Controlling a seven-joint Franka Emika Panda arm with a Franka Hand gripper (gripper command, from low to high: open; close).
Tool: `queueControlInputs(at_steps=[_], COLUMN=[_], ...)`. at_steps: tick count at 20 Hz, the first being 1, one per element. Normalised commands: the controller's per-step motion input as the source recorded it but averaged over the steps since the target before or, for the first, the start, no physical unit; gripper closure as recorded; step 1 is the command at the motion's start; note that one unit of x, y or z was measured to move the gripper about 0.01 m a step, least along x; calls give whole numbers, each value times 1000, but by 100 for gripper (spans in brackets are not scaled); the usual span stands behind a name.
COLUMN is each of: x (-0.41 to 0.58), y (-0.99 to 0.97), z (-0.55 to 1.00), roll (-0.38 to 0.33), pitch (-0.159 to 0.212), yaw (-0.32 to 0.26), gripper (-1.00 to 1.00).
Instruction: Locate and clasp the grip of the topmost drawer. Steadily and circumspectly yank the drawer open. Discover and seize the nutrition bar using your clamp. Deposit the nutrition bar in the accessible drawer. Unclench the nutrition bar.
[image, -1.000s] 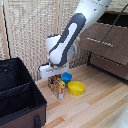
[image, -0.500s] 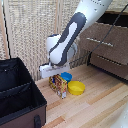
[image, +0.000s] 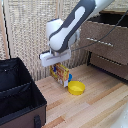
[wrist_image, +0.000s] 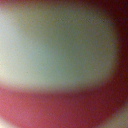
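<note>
My gripper (image: 56, 65) hangs low at the middle of the exterior view, and the nutrition bar (image: 61, 75), an orange, red and yellow packet, hangs upright from it, clear of the wooden surface. The white hand hides the fingertips. The wrist view is only a pale and red blur, too close to read. At the exterior view's right stands the dark-framed dresser. Its topmost drawer (image: 100, 36) is pulled out, with a dark inside showing above the grey-brown front.
A yellow bowl (image: 76, 88) sits on the wood just right of the packet, and a bit of a blue bowl (image: 70, 78) shows behind it. A large black bin (image: 17, 95) fills the lower left. A lower drawer (image: 111, 64) is below the open one.
The gripper has risen, and the nutrition bar has come up with it off the wood. The bowls have not moved.
</note>
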Motion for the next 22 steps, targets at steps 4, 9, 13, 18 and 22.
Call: queueControlInputs(at_steps=[4,9,13,18,22], x=[254,224,168,122,97], y=[-4,0,0,0,-86], z=[1000,1000,1000,983,953], roll=[0,0,0,0,0], pitch=[63,76,95,114,122], yaw=[-41,-46,-63,-69,-103], gripper=[100,100,100,100,100])
